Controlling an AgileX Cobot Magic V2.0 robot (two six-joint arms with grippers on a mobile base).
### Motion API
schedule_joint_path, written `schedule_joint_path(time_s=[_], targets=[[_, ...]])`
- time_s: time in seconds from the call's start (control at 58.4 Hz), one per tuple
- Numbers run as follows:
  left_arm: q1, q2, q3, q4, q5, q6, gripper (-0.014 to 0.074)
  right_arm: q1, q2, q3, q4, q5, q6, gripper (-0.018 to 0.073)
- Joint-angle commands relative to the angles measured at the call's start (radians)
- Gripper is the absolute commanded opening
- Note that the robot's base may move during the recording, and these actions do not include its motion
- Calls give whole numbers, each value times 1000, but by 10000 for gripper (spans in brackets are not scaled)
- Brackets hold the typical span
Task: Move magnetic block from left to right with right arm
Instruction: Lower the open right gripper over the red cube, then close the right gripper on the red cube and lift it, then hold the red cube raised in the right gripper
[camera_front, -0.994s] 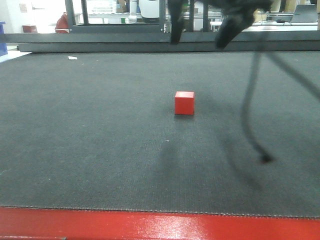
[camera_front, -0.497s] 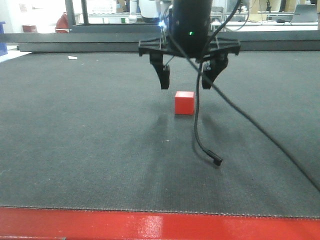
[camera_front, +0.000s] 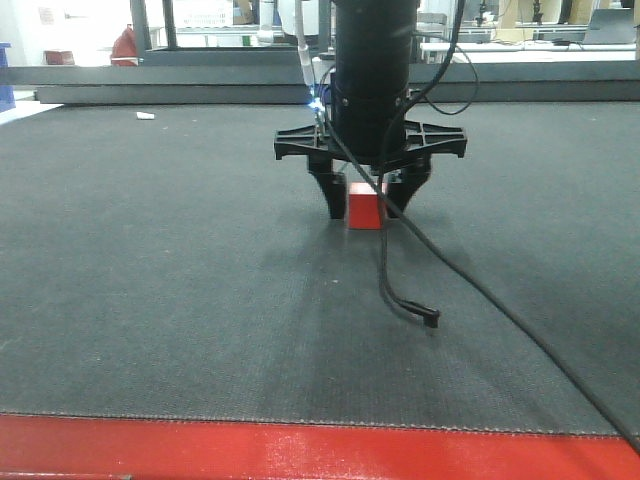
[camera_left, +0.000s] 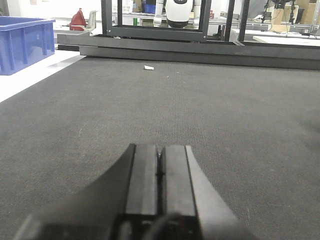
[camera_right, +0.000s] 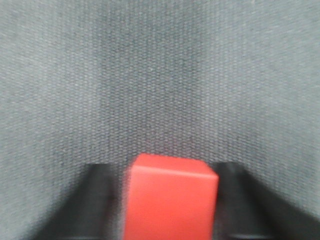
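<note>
Front view low across mat (camera_front: 150, 300); left wrist skims mat; right wrist close over block (camera_right: 172, 200)

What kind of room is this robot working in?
Probably a robot lab or workshop: there's a big dark mat-covered bench, a blue storage bin beside it, and black metal frames behind.

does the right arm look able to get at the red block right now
Probably yes: the right gripper is open with its fingers on either side of the magnetic block, nothing between them.

loc: lab/wkshp | evid: blue bin (camera_left: 22, 42), metal rack (camera_left: 150, 34), benches (camera_left: 280, 41) bkgd
</note>
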Motion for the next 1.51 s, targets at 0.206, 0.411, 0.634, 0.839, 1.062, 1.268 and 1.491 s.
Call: schedule_joint_path(time_s=[0.206,0.411,0.634,0.839,1.062,1.268,1.491], targets=[[-6,-13,7,-5,-90,-7,-126,-32,-118,-36,-26,-63,-56,246],[-6,-13,7,-5,-90,-7,-126,-85,-225,-18,44,-33,-333,246],[-6,-13,7,-5,-90,-7,-126,-182,-447,225,81,-81,-527,246],[-6,-13,7,-5,-90,-7,-126,-287,-700,558,108,-232,-588,246],[-6,-13,7,-5,-90,-7,-126,-343,-969,875,107,-323,-631,246],[-6,-13,7,-5,-90,-7,-126,-336,-1201,1093,108,-382,-631,246],[-6,-13,7,-5,-90,-7,-126,-268,-1462,1202,106,-365,-631,246]])
